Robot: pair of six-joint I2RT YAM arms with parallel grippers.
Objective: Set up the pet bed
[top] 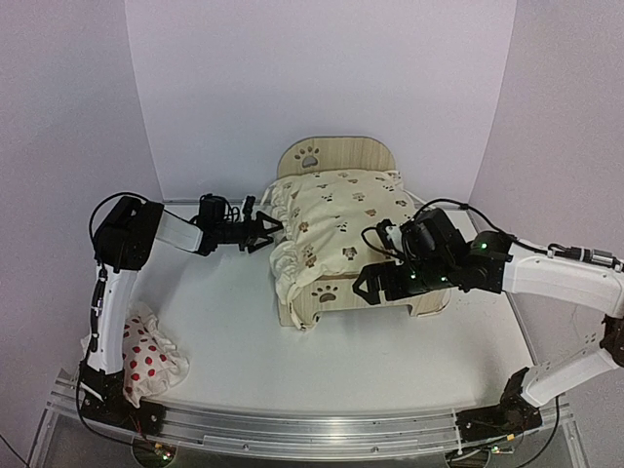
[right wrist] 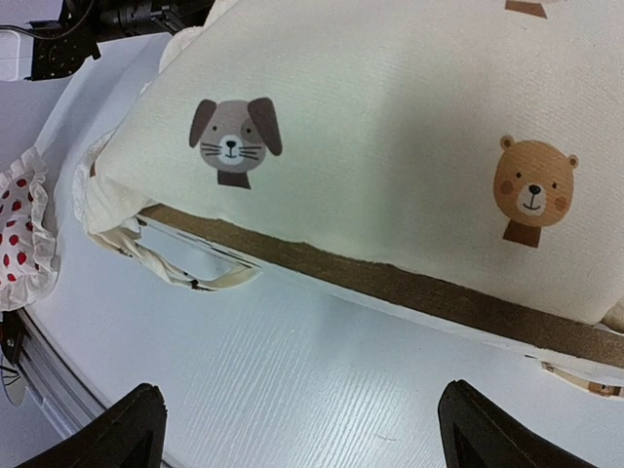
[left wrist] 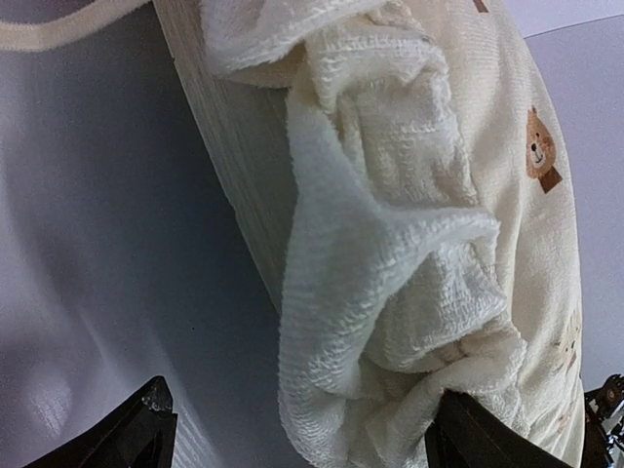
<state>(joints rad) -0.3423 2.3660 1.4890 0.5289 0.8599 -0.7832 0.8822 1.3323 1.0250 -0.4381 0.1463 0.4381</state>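
The pet bed (top: 327, 292) stands mid-table, its rounded headboard with a paw-print mark (top: 310, 156) at the far end. The cream animal-print cushion (top: 341, 219) lies on it. My left gripper (top: 263, 232) is open at the bed's left side. In the left wrist view (left wrist: 302, 434) the cushion's ruffled edge (left wrist: 390, 244) hangs between the jaws beside the wooden side rail (left wrist: 239, 146). My right gripper (top: 375, 283) is open and empty by the bed's near right side. In the right wrist view (right wrist: 307, 434) it hovers over the table below the cushion (right wrist: 390, 117) and the bed's edge (right wrist: 409, 288).
A small white pillow with red spots (top: 146, 356) lies at the near left by the left arm's base, and also shows in the right wrist view (right wrist: 19, 234). A cushion tie (right wrist: 185, 273) hangs loose off the bed. White walls close the back and sides.
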